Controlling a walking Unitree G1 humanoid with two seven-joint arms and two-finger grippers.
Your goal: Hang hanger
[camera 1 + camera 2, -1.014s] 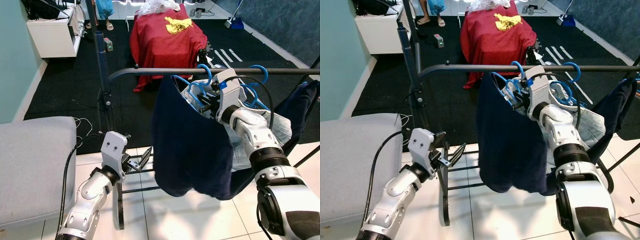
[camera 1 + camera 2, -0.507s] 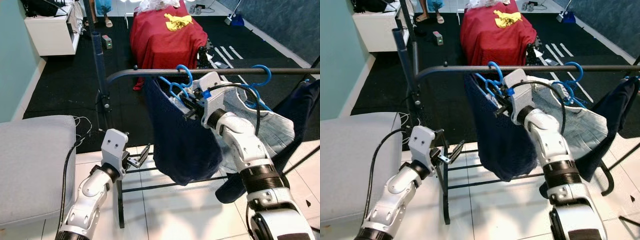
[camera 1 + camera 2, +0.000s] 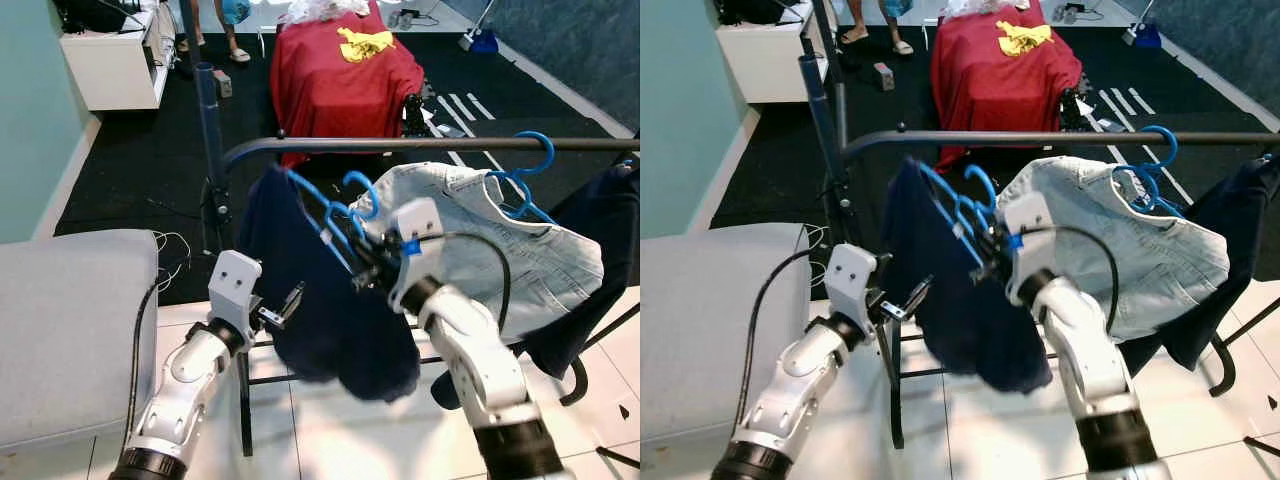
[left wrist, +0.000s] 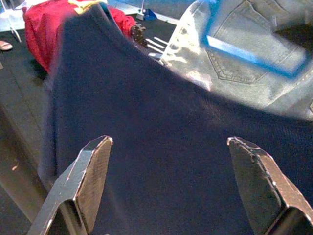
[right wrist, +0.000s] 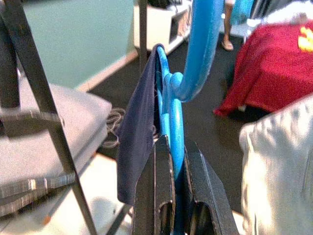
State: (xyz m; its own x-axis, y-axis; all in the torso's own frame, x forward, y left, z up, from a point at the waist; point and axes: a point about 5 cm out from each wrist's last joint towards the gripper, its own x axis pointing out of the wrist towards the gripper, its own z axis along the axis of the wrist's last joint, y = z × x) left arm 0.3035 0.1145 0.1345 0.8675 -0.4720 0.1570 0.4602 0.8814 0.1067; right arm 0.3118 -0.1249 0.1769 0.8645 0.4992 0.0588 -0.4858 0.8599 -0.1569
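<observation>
A blue hanger (image 3: 322,215) carries a dark navy garment (image 3: 320,320). My right gripper (image 3: 362,275) is shut on the hanger's neck just under the hook (image 5: 198,54). The hanger is tilted and hangs below and in front of the black rail (image 3: 420,144), with its hook off the rail. My left gripper (image 3: 290,300) is open at the garment's lower left edge. In the left wrist view its fingers (image 4: 90,178) stand wide apart with the navy cloth (image 4: 161,147) close ahead of them.
Light denim jeans (image 3: 520,260) hang on another blue hanger (image 3: 530,165) on the rail, with a dark garment (image 3: 600,210) further right. The rack's upright post (image 3: 208,130) stands at left. A grey cushion (image 3: 70,330) lies to the left. A red-covered object (image 3: 340,70) stands behind.
My right gripper has carried the hanger and navy garment leftward and down, away from the rail and the denim. The left gripper has come a little closer to the cloth.
</observation>
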